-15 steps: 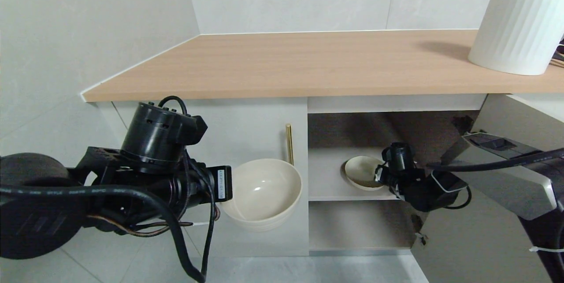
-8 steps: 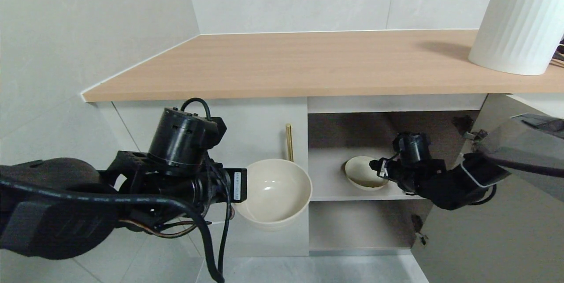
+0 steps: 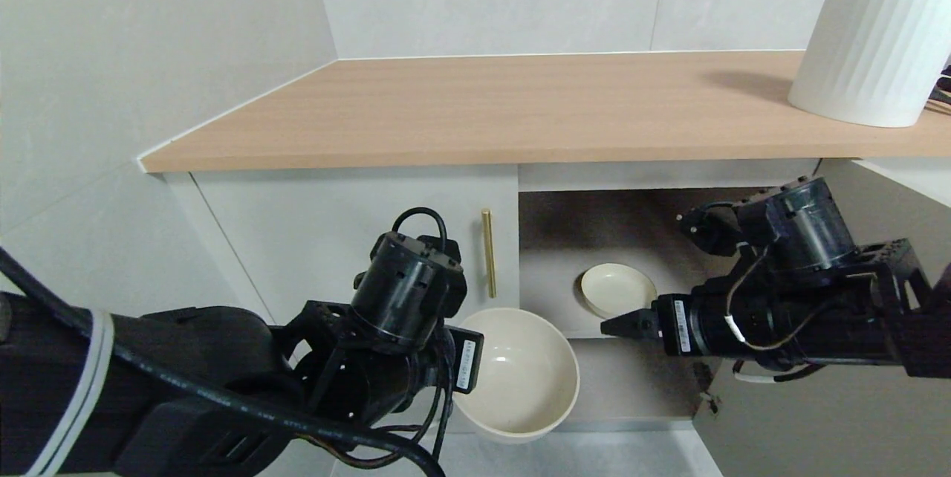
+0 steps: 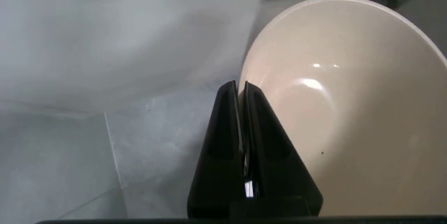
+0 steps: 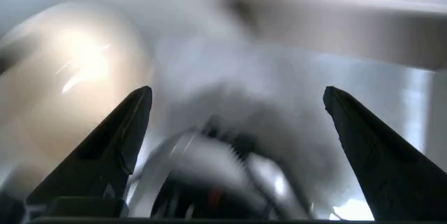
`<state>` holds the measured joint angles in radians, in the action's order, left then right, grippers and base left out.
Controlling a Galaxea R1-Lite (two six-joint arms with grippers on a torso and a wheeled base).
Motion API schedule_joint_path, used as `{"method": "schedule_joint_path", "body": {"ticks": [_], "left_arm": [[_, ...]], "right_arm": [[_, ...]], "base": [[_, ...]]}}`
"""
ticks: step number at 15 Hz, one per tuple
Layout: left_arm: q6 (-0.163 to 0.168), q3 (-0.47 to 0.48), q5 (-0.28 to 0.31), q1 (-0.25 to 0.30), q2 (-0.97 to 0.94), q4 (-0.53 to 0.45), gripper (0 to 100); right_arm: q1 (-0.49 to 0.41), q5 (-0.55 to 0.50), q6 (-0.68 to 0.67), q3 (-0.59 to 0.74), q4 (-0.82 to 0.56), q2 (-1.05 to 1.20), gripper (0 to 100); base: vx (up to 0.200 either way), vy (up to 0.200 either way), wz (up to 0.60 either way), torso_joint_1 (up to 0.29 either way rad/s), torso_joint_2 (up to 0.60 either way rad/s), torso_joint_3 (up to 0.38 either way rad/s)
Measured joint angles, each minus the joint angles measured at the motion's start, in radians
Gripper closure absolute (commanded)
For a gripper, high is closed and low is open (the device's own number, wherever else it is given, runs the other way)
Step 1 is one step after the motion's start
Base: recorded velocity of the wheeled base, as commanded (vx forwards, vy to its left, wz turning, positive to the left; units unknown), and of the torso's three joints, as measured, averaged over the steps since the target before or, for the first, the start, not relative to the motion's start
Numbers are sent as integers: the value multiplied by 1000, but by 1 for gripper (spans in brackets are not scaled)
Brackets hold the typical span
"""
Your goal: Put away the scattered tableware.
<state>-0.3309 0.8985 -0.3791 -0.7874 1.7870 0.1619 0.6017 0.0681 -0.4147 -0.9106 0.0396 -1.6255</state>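
My left pincer [image 4: 241,112], clamped on bowl [image 3: 520,373] rim, came lower toward cabinet [image 3: 669,174]. My right pincer [image 5: 237,97], spread wide, empty, withdrew from shelf [image 3: 548,295], plate [image 3: 618,289] left there. Bowl next.

Beyond the right end effector [image 5: 236,93] everything is blurred; the pale round shape beside one finger is perhaps a bowl [image 5: 66,70], its edges lost.

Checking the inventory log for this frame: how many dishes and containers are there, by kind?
Bowl: 1, gripped at the rim by the left gripper
Small dish: 1, on the cabinet shelf
White ribbed container: 1, on the countertop
Total: 3
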Motion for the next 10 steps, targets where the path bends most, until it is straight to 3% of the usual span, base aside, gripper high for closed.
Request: {"method": "schedule_joint_path", "body": {"ticks": [4,6,10], "left_arm": [[0,-9,-26,-61,1,0,100],[0,-14,-62,-82,0,0,100],[-1,-18,-81,-105,-6,0,100]], "right_arm": [[81,6,20,19,-14,29,0],[98,5,21,25,-11,-1,0],[107,3,12,19,19,-112,0]], "base": [[0,0,0,0,0,0],[0,0,0,0,0,0],[0,0,0,0,0,0]]}}
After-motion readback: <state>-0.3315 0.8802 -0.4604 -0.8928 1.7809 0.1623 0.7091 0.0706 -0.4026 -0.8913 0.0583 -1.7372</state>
